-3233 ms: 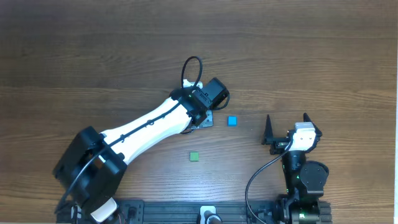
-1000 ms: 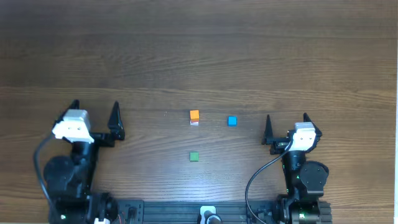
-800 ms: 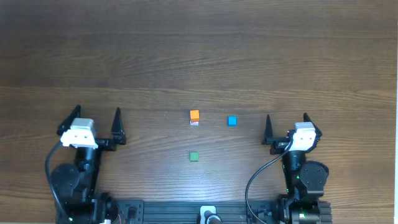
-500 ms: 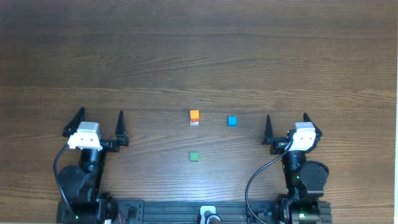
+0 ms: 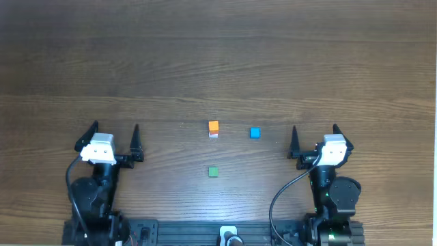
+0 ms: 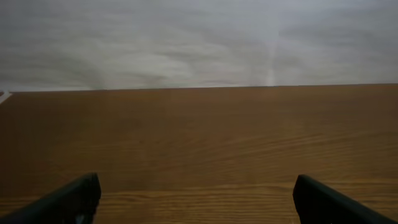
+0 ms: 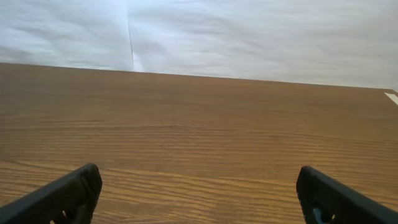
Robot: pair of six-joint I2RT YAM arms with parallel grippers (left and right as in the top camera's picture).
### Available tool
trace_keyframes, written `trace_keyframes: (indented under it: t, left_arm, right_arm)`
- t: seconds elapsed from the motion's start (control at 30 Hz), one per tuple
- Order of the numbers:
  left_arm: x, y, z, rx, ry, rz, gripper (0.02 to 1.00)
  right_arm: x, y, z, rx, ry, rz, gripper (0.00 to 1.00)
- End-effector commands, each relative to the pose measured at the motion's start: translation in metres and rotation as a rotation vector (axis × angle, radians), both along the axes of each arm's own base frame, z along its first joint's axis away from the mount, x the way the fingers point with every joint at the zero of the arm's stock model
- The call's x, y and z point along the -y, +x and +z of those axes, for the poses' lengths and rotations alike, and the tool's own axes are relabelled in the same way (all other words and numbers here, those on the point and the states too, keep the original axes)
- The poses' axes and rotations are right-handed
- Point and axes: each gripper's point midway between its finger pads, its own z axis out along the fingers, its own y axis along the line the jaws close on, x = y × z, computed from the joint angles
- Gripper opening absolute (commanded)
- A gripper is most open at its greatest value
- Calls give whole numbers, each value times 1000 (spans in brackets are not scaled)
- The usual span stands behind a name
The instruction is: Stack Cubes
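Four little cubes sit on the wood-grain bench (image 5: 205, 55), and two of them are paired up. The orange cube (image 5: 214, 126) is on top of the white cube (image 5: 214, 134), which only shows as a thin sliver on the side facing the arm bases, so that mini tower's long axis runs straight up from the bench. The blue cube (image 5: 255, 132) sits flat on its own near the stack's right side, about level with it and not touching. The green cube (image 5: 213, 172) is alone too, closer to the bases and pretty much in line with the stack, well apart from it. As far as the top view lets anyone tell, they're all squared up, edges running along and across the wood grain. The left tool (image 5: 115, 128) is parked over its own base on the left, well away from every cube, fingers spread wide with nothing in them and pointing up the bench. The right tool (image 5: 315, 128) mirrors it on the right, off to the blue cube's right and apart from it, also spread wide and empty. From the left wrist, dark fingertips (image 6: 68, 200) sit at the corners with bare bench between them. The right wrist has the same look with its own fingertips (image 7: 65, 196).
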Motion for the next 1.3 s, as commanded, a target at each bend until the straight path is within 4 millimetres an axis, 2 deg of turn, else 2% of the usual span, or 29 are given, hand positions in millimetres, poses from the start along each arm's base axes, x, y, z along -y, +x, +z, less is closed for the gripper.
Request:
trace_keyframes:
  t: [0.03, 0.97, 1.13, 1.23, 1.3]
  left_arm:
    - [0, 0, -1, 5, 18, -3, 1000]
    - [0, 0, -1, 2, 18, -3, 1000]
    - [0, 0, -1, 2, 17, -3, 1000]
    - [0, 0, -1, 2, 18, -3, 1000]
    - [0, 0, -1, 2, 18, -3, 1000]
  right_arm:
    - [-1, 0, -2, 0, 2, 3, 991]
    - [-4, 0, 1, 11, 18, 18, 991]
    - [-22, -2, 24, 71, 329, 121, 991]
    - [-50, -10, 39, 91, 407, 296, 993]
    - [-60, -14, 44, 89, 445, 363, 991]
